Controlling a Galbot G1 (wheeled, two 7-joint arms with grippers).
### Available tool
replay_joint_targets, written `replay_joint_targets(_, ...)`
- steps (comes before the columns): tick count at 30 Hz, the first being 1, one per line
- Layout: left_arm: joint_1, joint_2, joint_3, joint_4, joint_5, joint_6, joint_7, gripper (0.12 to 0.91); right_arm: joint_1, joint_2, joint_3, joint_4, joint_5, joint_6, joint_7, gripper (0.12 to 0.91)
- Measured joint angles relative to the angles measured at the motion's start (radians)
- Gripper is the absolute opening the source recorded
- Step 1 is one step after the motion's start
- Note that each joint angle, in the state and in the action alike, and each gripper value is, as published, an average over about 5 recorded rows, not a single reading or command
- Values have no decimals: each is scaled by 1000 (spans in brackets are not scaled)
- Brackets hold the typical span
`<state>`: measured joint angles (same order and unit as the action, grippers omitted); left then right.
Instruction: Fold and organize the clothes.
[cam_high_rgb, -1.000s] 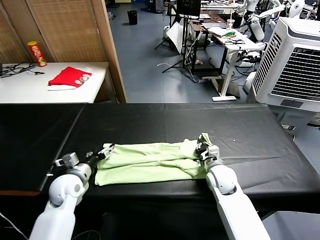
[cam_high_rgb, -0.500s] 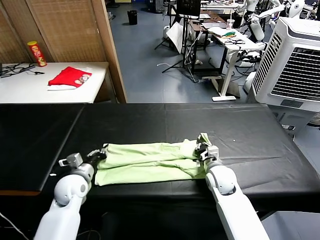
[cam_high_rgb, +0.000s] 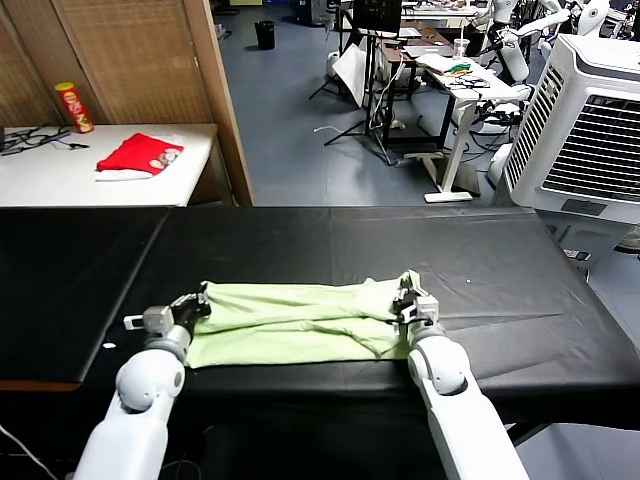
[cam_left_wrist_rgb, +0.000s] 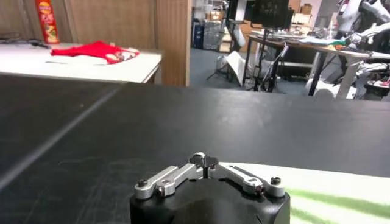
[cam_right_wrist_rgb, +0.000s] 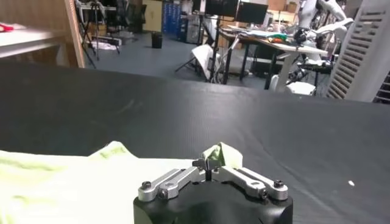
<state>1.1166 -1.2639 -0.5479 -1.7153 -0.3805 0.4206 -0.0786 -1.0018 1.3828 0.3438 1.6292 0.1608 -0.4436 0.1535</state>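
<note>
Left gripper (cam_high_rgb: 196, 303) and right gripper (cam_high_rgb: 408, 298) have jaws clamped on opposite ends of the shirt (cam_high_rgb: 290, 322). The shirt lies in a long band near the table (cam_high_rgb: 300, 240) front edge, partly folded; further folds remain. Beyond, a red garment (cam_high_rgb: 140, 154) lies on a white table (cam_high_rgb: 60, 180).

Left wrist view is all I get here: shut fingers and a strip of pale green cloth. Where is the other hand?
Observer: The right hand is at the shirt's opposite end, shut on a raised peak of fabric.
Operator: How does the shirt lie?
Observer: As a long folded band across the black table, near its front edge.
Operator: And my hand?
Observer: The left hand meets the band's left corner.
</note>
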Motion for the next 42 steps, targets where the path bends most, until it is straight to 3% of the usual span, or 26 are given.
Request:
replay_joint_targets(8,20,40,-25,-35,-35,14,1,668,-53,-53,29,109,16,-12,-40,610)
replay_joint_targets(10,33,58,-36,-51,-56,24,5,748,-80,-68,42,154,25,-13,-39,708)
replay_joint_targets(13,68,80,-57,-90,-107,41,13,791,-127,-83,61,229,43,-17,-32,783)
replay_joint_targets(18,161,82,-87,-174,-156,47,24,798,-199,-84,91,335,56,-31,-19,798)
replay_joint_targets(27,253,26,-86,-198,-94,32,41,796,-264,-87,121,431,68,-36,-18,798)
replay_joint_targets(30,260,2,-78,-193,-66,24,48,747,-270,-89,130,442,71,-37,-18,798)
replay_joint_targets(42,284,-57,-65,-183,-30,0,60,411,-295,-84,142,467,70,-37,-18,798)
